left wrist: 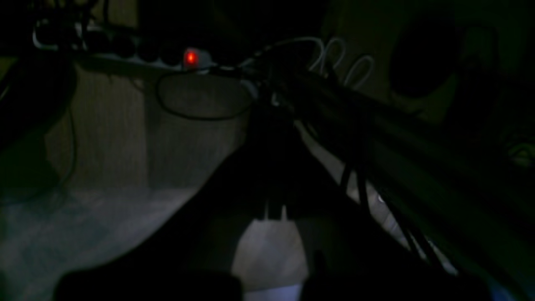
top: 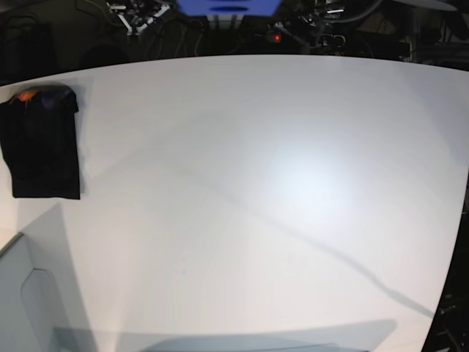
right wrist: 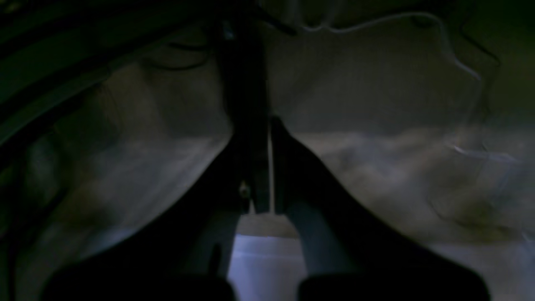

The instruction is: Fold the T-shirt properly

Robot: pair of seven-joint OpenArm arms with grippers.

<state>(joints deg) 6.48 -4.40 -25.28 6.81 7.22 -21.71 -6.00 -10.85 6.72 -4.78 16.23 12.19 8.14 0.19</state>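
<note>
Base view: T-shirt (top: 42, 141) lies folded into a narrow rectangle at far-left edge of white table (top: 278, 191), orange tag at its top end. Wrist views, dim: left gripper (left wrist: 273, 211) and right gripper (right wrist: 257, 205) both closed, nothing held, w/ pale floor below. Red-lit power strip (left wrist: 190, 58) behind left gripper.

White table (top: 293, 183) is open across centre, right and lower frame in the base view; nothing stands on that span. Only item on the surface: folded T-shirt (top: 42, 143), far left edge, upper left of frame, lying flat. Pale panel (top: 33, 293) occupies the lower left corner. Cables and hardware (top: 308, 29) crowd the strip beyond the table's far edge, top centre. Wrist views are dark; a power strip with red light (left wrist: 191, 57) and loose cables (left wrist: 200, 96) sit upper left there.
</note>
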